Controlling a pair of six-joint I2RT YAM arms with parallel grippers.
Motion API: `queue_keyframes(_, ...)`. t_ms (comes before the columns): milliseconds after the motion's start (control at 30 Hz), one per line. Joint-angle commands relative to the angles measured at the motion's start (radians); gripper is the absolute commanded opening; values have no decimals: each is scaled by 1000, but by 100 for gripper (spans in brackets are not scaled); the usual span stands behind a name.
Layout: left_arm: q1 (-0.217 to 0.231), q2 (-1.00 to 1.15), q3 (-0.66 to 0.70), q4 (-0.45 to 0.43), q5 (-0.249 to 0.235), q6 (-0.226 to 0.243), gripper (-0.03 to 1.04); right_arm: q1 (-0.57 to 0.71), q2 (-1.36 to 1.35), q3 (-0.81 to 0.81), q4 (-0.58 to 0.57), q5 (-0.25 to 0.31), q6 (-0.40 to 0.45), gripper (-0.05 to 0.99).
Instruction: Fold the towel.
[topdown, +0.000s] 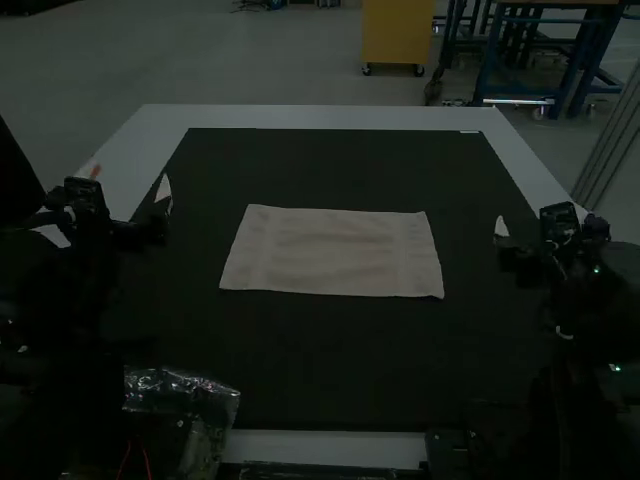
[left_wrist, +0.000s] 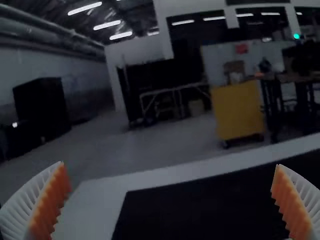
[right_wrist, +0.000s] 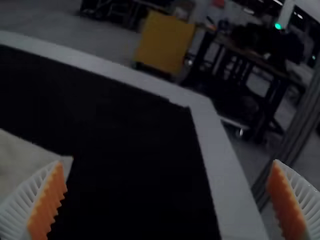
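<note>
And here we are, looking at a cream-coloured rectangular cloth towel (topdown: 335, 252), spread flat and smooth around the middle of a large black mat (topdown: 340, 350) on a pale grey tabletop (topdown: 330, 116). Its long sides run left to right, one facing the tabletop's far edge, the other its near edge. A faint band crosses it close to each short end, and all four corners lie down flat. Whether it is one layer or more, I cannot tell.

Over on the left, the left gripper (topdown: 164, 202) is out towards the tabletop's left edge, well apart from the towel. In its wrist view the white ribbed fingers (left_wrist: 299, 205) stand wide apart, orange pads facing each other, and there is nothing between them.

Across to the right side, and the right gripper (topdown: 503, 242) is near the mat's right edge, also clear of the cloth. Its wrist view gives us the same picture: fingers (right_wrist: 47, 202) wide apart, nothing clamped, with a corner of the towel in sight beyond one of them.

Down at the tabletop's near left corner sits some clear, crinkled plastic wrapping (topdown: 180, 392), glinting a little, well apart from the towel.
</note>
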Motion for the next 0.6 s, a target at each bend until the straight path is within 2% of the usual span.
queue_keyframes(0, 3, -6, -4, 14, 10, 136, 94, 9, -8, -6, 97, 9, -117, 90)
queue_keyframes(33, 0, -6, -4, 8, 44, 185, 95, 11, -9, -6, 103, 28, -140, 90)
queue_keyframes(67, 0, -6, -4, -9, 67, 198, 95, 11, -8, -4, 102, 26, -163, 91)
queue_keyframes(133, 1, -6, -4, 12, 77, 188, 95, 11, -9, -4, 114, 9, -226, 91)
queue_keyframes(200, 0, -6, 6, 26, 97, 146, 95, 11, -9, -6, 204, -3, -247, 91)
queue_keyframes(267, 3, -6, 24, 12, 104, 126, 95, 5, -8, -7, 353, -1, -135, 91)
queue_keyframes(300, 5, -6, 36, 5, 110, 102, 95, 2, -8, -2, 370, 6, -115, 90)
queue_keyframes(433, 1, 17, 115, -3, 111, 93, 94, -14, 40, 80, 298, 17, 21, 90)
queue_keyframes(567, -3, 159, 205, -6, 111, 22, 94, -35, 242, 251, 230, 20, 227, 90)
